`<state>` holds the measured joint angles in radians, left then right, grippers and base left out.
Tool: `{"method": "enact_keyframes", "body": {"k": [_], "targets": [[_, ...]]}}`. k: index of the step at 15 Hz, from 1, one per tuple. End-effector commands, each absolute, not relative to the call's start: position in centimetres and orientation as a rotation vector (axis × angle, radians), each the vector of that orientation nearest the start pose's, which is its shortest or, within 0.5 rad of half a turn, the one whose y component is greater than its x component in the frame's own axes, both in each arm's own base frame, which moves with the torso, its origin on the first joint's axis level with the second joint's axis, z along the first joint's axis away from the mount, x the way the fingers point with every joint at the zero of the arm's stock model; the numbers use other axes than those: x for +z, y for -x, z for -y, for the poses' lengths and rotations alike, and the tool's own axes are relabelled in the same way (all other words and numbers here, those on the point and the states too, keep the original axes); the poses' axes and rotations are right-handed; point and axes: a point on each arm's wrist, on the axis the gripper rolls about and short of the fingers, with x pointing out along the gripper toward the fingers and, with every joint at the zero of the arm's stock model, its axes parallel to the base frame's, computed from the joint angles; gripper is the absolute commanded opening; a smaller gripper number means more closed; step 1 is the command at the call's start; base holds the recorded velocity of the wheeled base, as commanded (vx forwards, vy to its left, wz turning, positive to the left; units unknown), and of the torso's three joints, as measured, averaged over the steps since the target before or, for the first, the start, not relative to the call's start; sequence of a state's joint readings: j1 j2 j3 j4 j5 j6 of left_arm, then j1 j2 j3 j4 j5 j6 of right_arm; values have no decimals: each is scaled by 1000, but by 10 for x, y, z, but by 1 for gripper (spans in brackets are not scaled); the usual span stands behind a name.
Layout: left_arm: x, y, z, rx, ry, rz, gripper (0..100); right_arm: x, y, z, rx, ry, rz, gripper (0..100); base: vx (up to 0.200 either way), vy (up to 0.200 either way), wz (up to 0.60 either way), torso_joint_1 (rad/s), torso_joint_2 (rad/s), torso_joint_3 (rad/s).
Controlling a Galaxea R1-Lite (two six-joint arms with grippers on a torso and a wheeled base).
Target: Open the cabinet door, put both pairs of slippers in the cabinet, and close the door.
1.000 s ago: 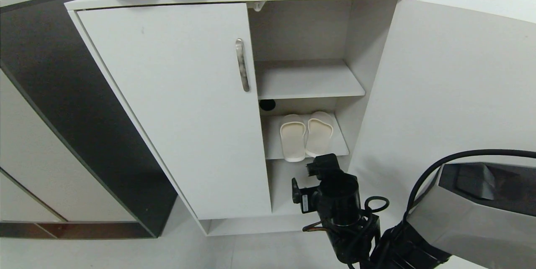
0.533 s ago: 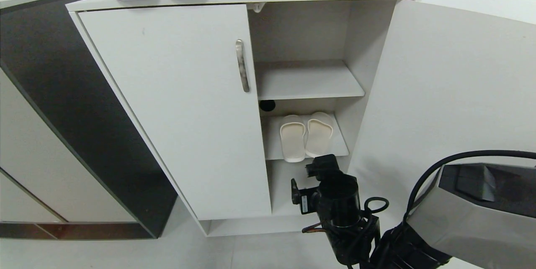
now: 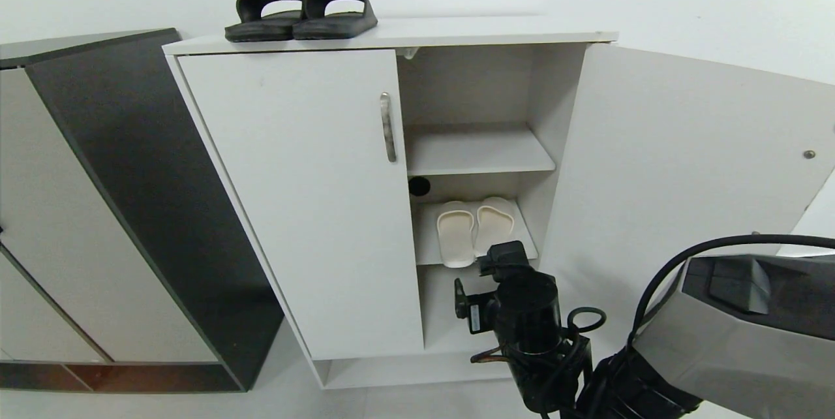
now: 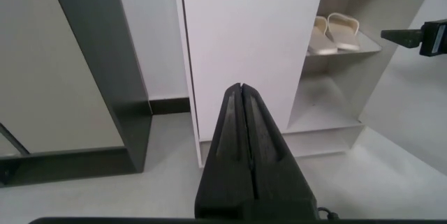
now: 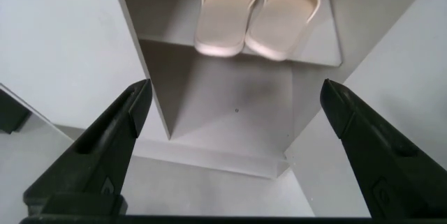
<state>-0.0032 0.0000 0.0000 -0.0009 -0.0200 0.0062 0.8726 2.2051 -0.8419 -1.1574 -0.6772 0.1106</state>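
Observation:
The white cabinet (image 3: 391, 31) has its right door (image 3: 678, 171) swung wide and its left door (image 3: 306, 197) closed, with a metal handle (image 3: 388, 126). A pair of white slippers (image 3: 475, 230) (image 5: 258, 11) (image 4: 335, 32) lies side by side on the middle shelf. A pair of black slippers (image 3: 303, 11) rests on the cabinet top, at its left. My right gripper (image 3: 499, 256) (image 5: 234, 105) is open and holds nothing, just in front of the lower compartment below the white slippers. My left gripper (image 4: 241, 91) is shut and holds nothing, low before the closed left door.
A tall dark and pale cabinet (image 3: 130, 177) stands left of the white cabinet, with a gap between them. The upper shelf (image 3: 479, 151) and the bottom compartment (image 5: 230, 112) are bare. Pale floor (image 4: 167, 196) lies in front, and the open door bounds the right side.
The whole head view has shifted, so the camera moved: the cabinet sits lower and smaller and its top shows more. Slippers and doors kept their places.

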Motion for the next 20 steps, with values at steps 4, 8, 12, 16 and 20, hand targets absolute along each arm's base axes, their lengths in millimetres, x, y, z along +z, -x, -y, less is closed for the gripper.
{"method": "enact_keyframes", "body": {"k": [4, 8, 12, 16, 20], "targets": [[76, 23, 0, -20, -3, 0, 0, 65, -258, -283, 182, 26, -147, 100, 0, 0, 0, 0, 0, 0], [76, 23, 0, -20, -3, 0, 0, 70, -254, -278, 184, 42, -122, 100, 0, 0, 0, 4, 16, 44], [76, 23, 0, -20, -3, 0, 0, 69, -252, -277, 189, 47, -117, 100, 0, 50, 0, 2, 1, 1], [76, 23, 0, -20, -3, 0, 0, 68, -251, -276, 194, 46, -116, 100, 0, 200, 0, 5, 6, 5], [76, 23, 0, -21, -3, 0, 0, 68, -250, -274, 194, 42, -111, 100, 0, 200, 0, 1, 1, 2]]}}
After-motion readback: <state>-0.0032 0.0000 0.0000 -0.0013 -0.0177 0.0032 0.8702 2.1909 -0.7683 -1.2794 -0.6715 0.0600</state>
